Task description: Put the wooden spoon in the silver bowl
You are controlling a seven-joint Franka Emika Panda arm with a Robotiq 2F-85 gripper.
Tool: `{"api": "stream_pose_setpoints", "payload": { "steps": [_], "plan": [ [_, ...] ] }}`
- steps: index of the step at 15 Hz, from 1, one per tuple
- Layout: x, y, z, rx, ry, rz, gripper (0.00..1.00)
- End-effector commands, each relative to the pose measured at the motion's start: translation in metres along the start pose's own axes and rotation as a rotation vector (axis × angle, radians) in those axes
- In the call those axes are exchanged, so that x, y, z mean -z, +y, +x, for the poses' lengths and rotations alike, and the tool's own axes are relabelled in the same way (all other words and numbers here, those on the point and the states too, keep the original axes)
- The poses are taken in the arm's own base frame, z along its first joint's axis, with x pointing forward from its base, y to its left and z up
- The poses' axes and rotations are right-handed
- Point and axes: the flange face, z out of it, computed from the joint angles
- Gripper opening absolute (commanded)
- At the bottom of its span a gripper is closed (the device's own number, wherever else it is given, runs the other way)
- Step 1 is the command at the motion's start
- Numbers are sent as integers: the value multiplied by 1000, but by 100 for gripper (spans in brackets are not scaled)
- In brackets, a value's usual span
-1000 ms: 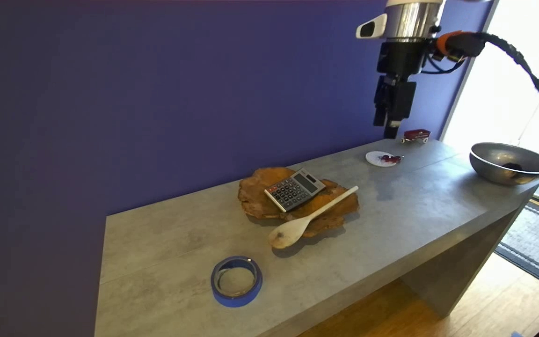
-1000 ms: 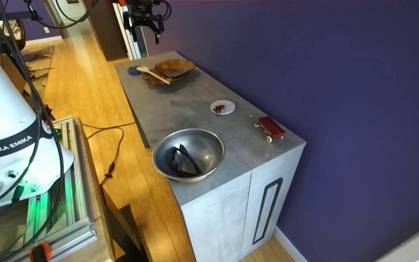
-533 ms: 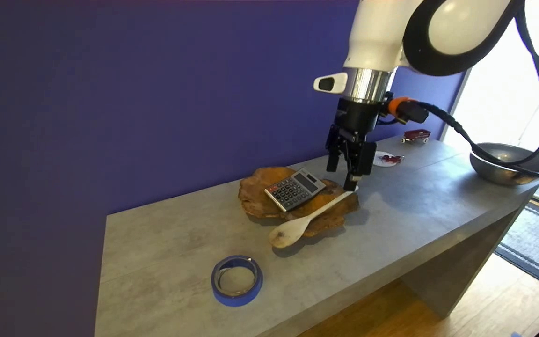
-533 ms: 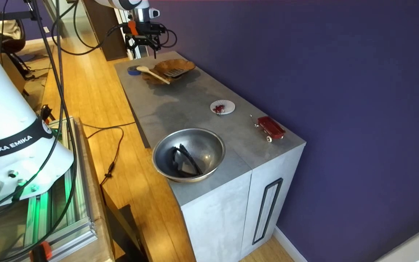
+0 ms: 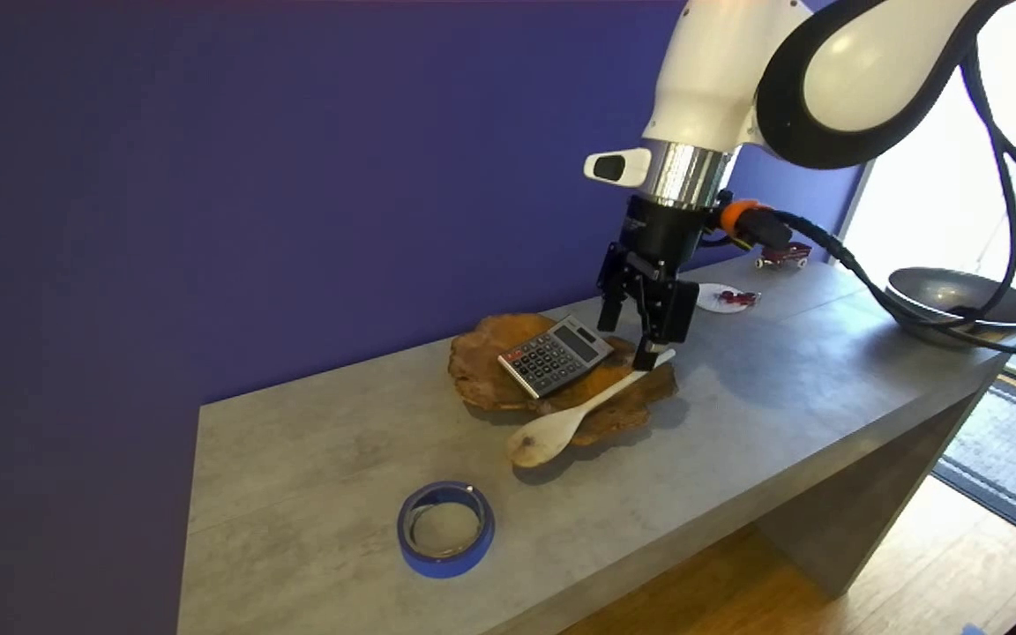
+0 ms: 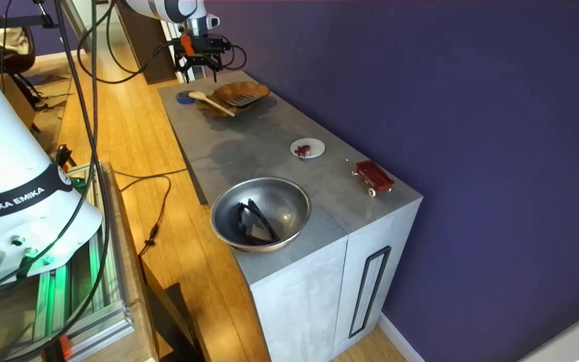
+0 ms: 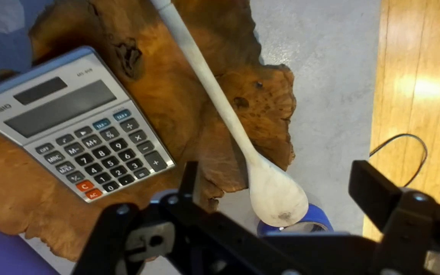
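The wooden spoon point(image 5: 546, 438) lies with its handle across a brown wooden slab point(image 5: 486, 366) and its oval head past the slab's edge. It also shows in an exterior view point(image 6: 214, 104) and partly below the jaws in the wrist view point(image 7: 277, 191). My gripper point(image 5: 627, 342) is open and empty, above the spoon and slab; it also shows in an exterior view point(image 6: 201, 79). In the wrist view the fingers point(image 7: 372, 191) stand wide apart on either side of the spoon's head. The silver bowl point(image 6: 292, 198) stands at the counter's end, holding a black object point(image 6: 262, 221).
A calculator point(image 7: 82, 126) lies on the slab beside the spoon. A blue tape roll point(image 5: 446, 564) sits near the spoon's head. A white disc point(image 6: 314, 146) with a small red item and a red toy wagon point(image 6: 374, 176) stand along the wall side. Arm cables hang before the bowl in an exterior view.
My open gripper has come down and across to over the slab and spoon, slowing in the last half second. The spoon and bowl have not moved.
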Motion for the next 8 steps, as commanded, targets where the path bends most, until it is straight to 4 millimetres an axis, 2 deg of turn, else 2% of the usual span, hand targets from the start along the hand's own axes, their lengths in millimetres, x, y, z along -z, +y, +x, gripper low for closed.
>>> {"api": "stream_pose_setpoints", "payload": {
  "steps": [1,5,7,8],
  "plan": [
    [-31,1,2,119,73,-5,100],
    [-57,15,-14,192,52,-56,100],
    [-63,21,-19,212,49,-74,99],
    [-65,23,-20,221,47,-79,95]
  ]
}}
